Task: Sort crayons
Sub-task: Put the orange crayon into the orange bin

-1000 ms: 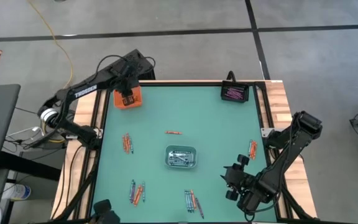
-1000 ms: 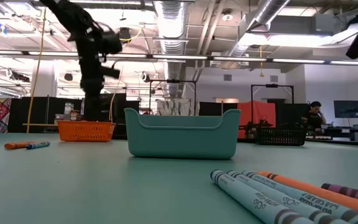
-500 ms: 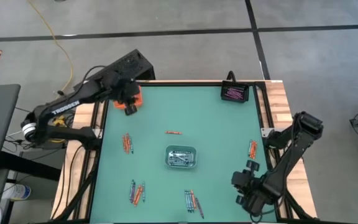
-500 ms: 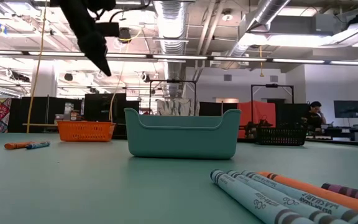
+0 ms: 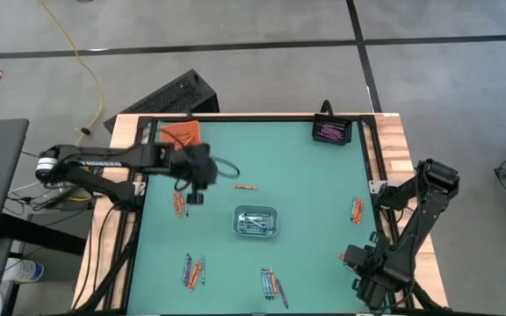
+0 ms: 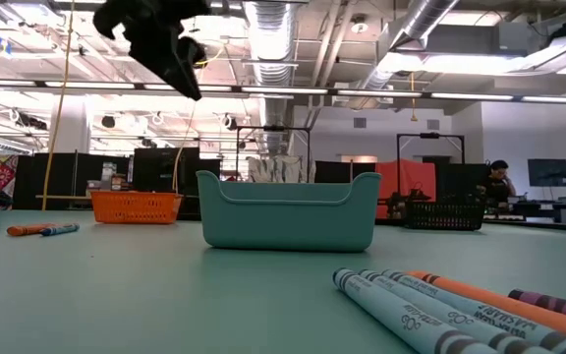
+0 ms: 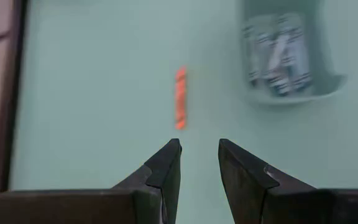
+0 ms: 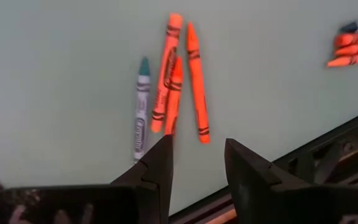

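Swinging away from the orange tray (image 5: 181,133) toward the lone orange crayon (image 5: 246,187): left gripper (image 5: 194,195), jaws open, empty. Backing off: right gripper (image 5: 348,257), jaws open.

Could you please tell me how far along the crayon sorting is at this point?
Done: grey-blue crayons lie in the clear tray, purple ones in the black tray. In hand: nothing; the left gripper hangs open above the table near a lone orange crayon, the right gripper open over a loose group. Left: several scattered groups on the table.
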You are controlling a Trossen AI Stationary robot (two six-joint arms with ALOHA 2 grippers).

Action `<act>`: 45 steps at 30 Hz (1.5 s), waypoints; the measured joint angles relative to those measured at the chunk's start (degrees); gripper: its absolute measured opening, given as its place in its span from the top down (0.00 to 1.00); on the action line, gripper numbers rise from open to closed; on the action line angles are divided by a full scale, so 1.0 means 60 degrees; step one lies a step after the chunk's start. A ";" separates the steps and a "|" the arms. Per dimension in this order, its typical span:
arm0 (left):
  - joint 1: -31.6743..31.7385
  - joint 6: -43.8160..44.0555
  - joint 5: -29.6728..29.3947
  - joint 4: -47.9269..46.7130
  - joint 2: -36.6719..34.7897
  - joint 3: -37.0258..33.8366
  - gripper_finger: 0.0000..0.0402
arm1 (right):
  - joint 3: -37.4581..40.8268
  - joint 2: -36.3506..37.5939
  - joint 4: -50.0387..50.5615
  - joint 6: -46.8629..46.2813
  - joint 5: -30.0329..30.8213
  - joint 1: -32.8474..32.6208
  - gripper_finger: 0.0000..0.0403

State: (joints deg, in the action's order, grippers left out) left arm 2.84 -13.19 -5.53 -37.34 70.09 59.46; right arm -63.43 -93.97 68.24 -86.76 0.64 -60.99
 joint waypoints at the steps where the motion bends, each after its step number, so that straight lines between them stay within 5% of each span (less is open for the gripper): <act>1: -0.0309 0.0050 -0.0013 0.0143 0.0131 0.0000 0.76 | 0.0181 0.0000 -0.0163 0.0009 -0.0110 0.0000 0.67; 10: -0.2346 0.0223 -0.0228 0.0961 0.1396 0.0000 0.76 | 0.1194 0.0000 -0.1322 0.0273 -0.0644 0.0045 0.67; 24: -0.3605 0.0574 -0.0237 0.1667 0.1929 0.0000 0.76 | 0.2170 0.0001 -0.2424 0.0714 -0.0889 0.0494 0.68; 39: -0.4332 0.0597 -0.0699 0.1907 0.1922 0.0000 0.76 | 0.2573 0.0029 -0.2989 0.0697 -0.0937 0.0572 0.97; 45: -0.4716 0.0564 -0.1095 0.2113 0.1922 0.0000 0.76 | 0.2346 -0.0010 -0.2460 0.0644 -0.0959 0.0673 0.99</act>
State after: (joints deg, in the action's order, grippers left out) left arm -25.46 -9.80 -12.10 -24.66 81.62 59.46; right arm -49.35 -94.03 53.48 -82.90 -5.11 -56.95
